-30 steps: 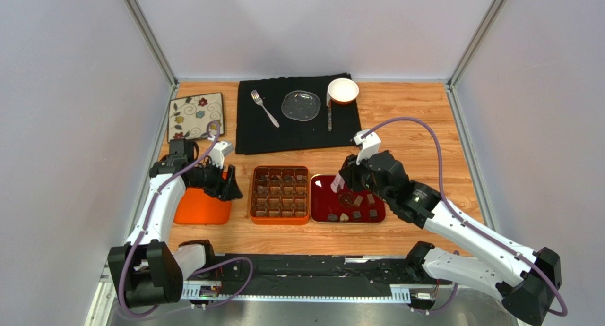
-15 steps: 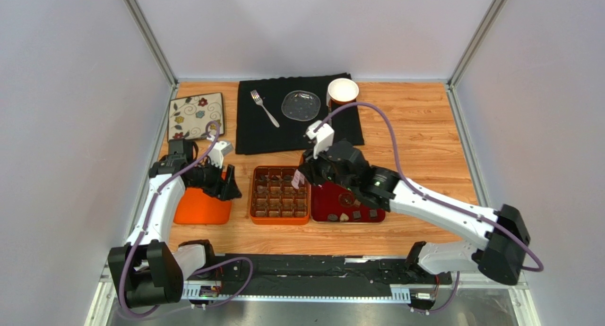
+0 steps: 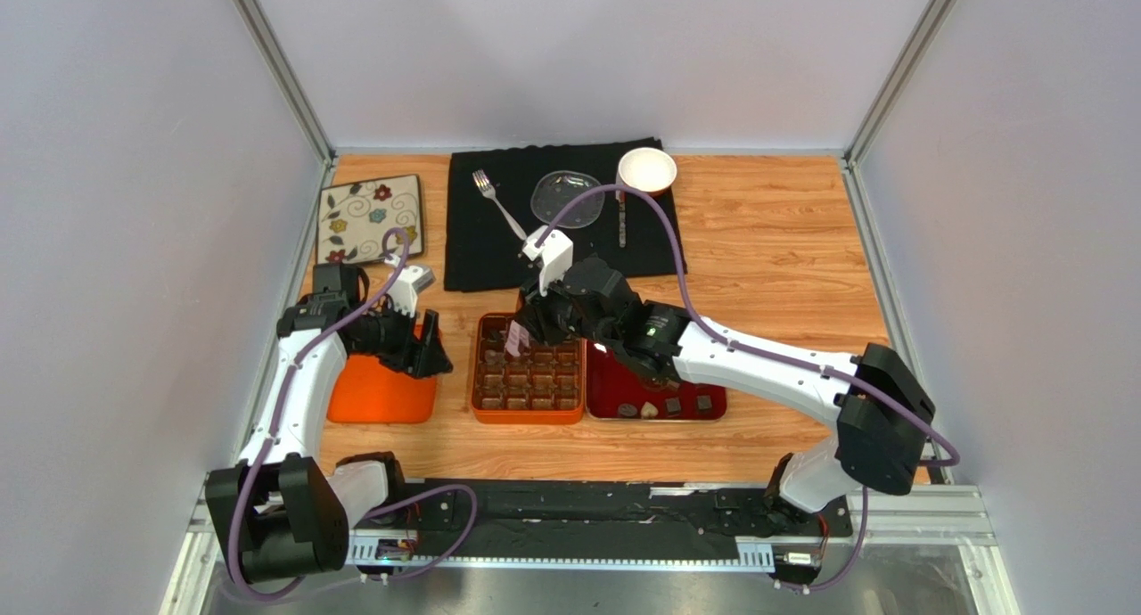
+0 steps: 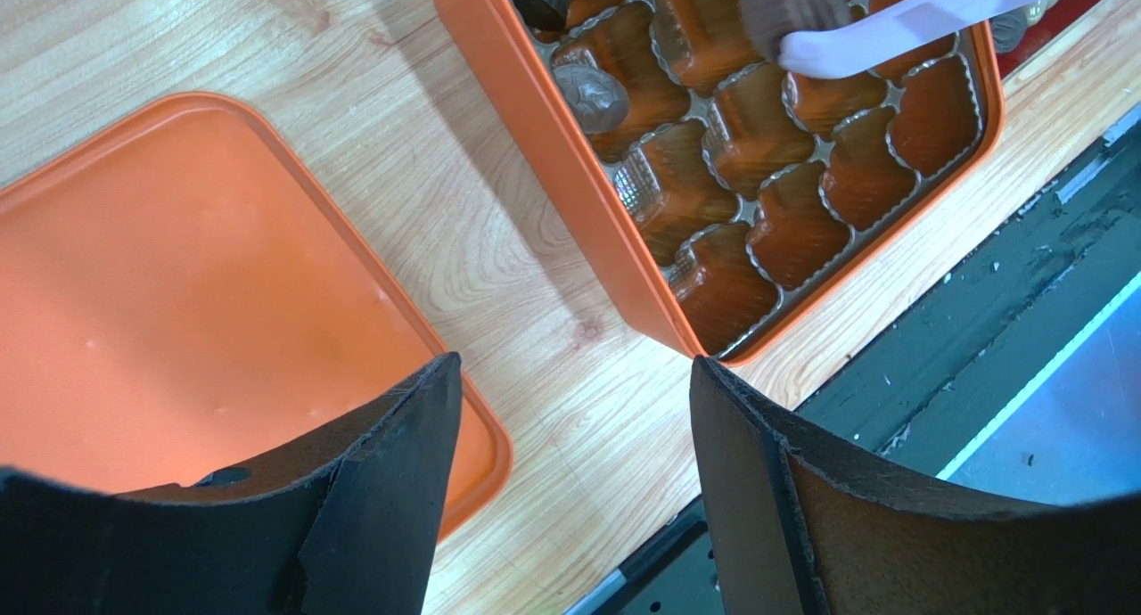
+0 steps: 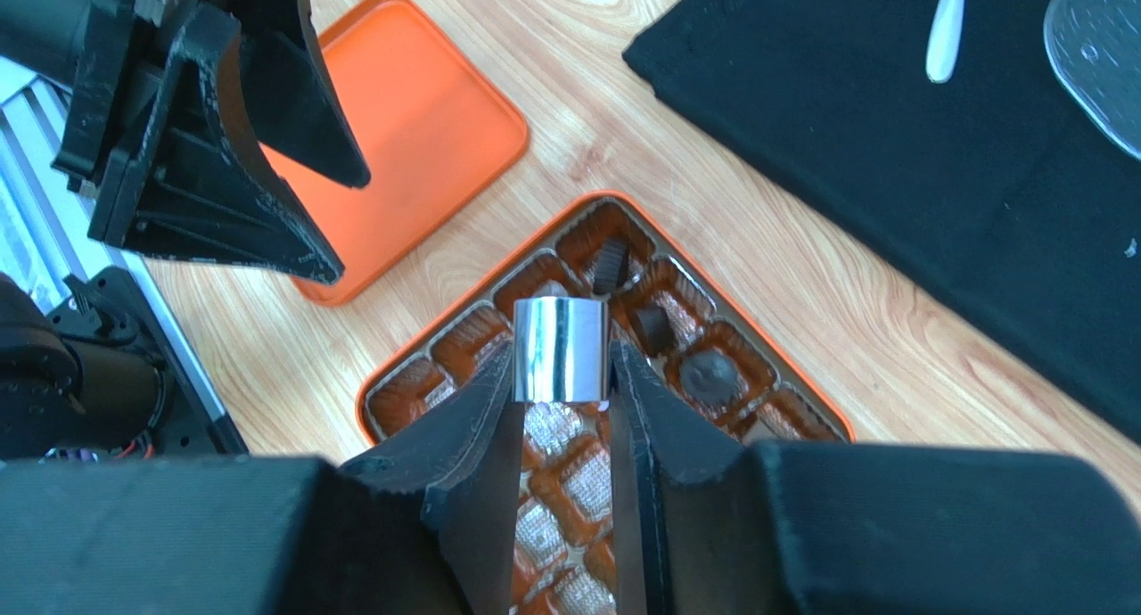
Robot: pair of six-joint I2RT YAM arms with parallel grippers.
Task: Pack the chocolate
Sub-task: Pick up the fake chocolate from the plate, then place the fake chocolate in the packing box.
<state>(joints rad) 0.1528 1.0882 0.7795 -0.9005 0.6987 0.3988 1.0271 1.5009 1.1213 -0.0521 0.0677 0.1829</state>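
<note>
Right end effector [image 5: 563, 371]: we record its two fingers drawn in on a pair of tongs, with a single round chocolate piece [image 5: 563, 345] pinched in the tips. The tongs' metal shines silvery in the right wrist view and the piece reads dark brown in the left wrist view.
Held piece, location: over the far left corner of the orange box [image 3: 473, 375], above the compartments. It is held up clear of the box.
Packed chocolates [image 5: 707, 375]: we count a few dark pieces seated in compartments along the box's far rows.
Loose chocolates [image 3: 674, 405]: about four small pieces lie along the near side of the red tray [image 3: 605, 381].
Red tray, location: just beside the box on its right. The right arm reaches across above it.
Left end effector [image 4: 576, 428]: its fingers stand wide apart with nothing between them. It hangs over the strip of wood between the orange lid [image 4: 174, 281] and the box.
Orange lid, location: flat on the tabletop [image 3: 777, 254], left of the box and apart from it.
Black cloth [image 3: 469, 248]: spread at the far side, carrying a fork [image 3: 498, 203], a clear glass plate [image 3: 569, 201] and a white cup [image 3: 647, 170].
Floral plate [image 3: 370, 218]: we note it as square, on the wood left of the cloth.
</note>
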